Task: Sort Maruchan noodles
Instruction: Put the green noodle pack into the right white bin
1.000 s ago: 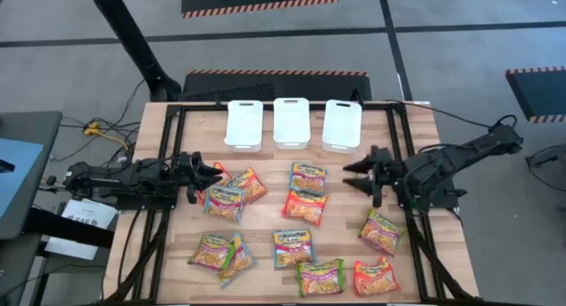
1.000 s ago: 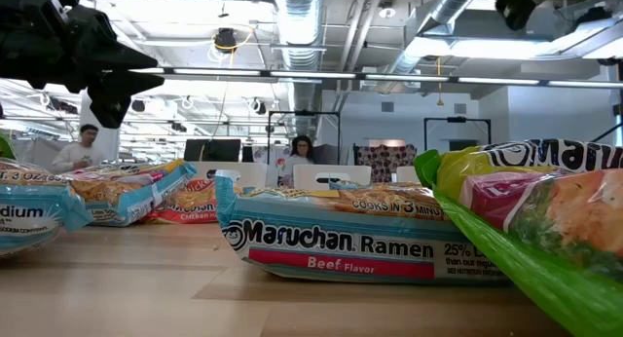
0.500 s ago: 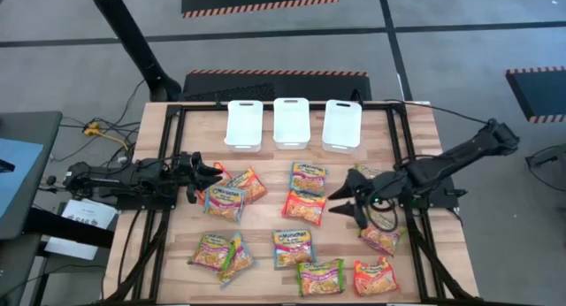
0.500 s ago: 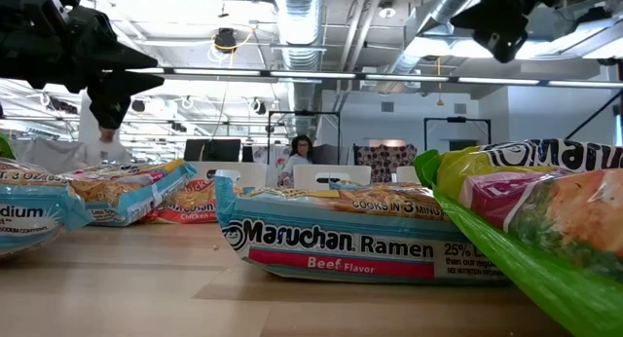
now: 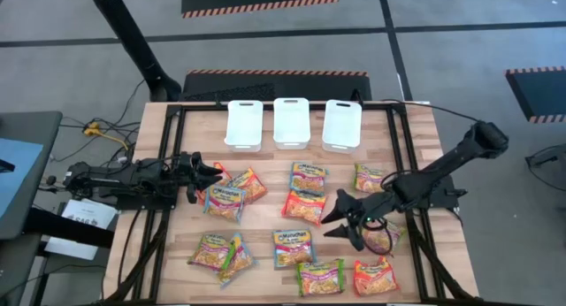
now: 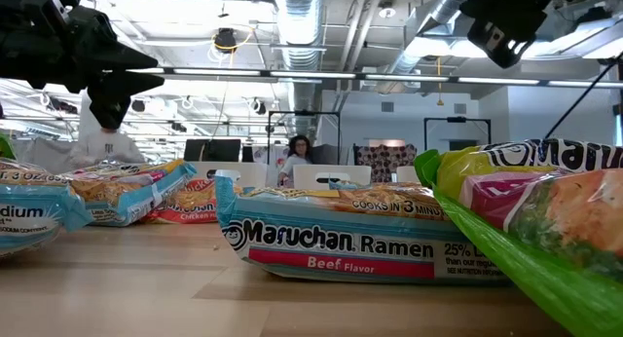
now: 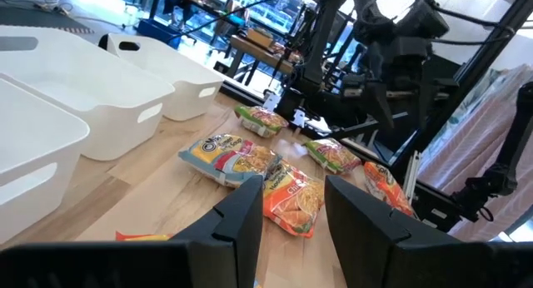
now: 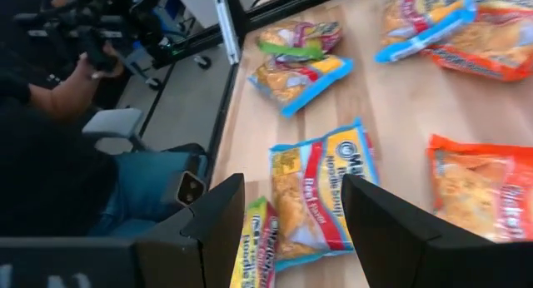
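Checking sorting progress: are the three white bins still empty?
Empty. From above, all three white bins show bare white floors, and every noodle packet lies loose on the wooden table.

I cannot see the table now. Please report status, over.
Right tool open, above blue packet. Left tool open, empty, by left packets. Three bins empty, nothing sorted. Path clear.
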Available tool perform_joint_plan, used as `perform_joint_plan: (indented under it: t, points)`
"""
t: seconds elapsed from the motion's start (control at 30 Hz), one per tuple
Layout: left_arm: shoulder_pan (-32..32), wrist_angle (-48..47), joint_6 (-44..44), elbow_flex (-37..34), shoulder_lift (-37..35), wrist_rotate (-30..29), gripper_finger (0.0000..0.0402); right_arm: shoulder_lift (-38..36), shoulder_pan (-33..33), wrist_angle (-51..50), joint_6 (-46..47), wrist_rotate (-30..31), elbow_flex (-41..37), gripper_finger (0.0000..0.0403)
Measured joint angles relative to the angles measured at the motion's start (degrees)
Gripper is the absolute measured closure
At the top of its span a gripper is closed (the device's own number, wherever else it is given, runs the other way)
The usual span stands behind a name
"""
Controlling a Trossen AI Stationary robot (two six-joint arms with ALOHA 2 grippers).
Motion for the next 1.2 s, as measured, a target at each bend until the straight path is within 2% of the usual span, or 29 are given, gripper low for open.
perform_joint_plan:
  t: [0.5,1.0,1.2]
  points:
    - [-0.01,-0.02,-0.04,0.02,0.0,0.22,0.0285,9.34,5.08,2.07,8.75,-0.09,0.0,0.0175]
    - [-0.02,-0.02,-0.28,0.02,0.0,0.26,0.0285,18.92,6.5,5.83,9.09,-1.63,0.0,0.0175]
    - [-0.02,-0.02,-0.44,0.02,0.02,0.26,0.0285,22.79,6.54,10.93,9.07,-5.27,0.0,0.0175]
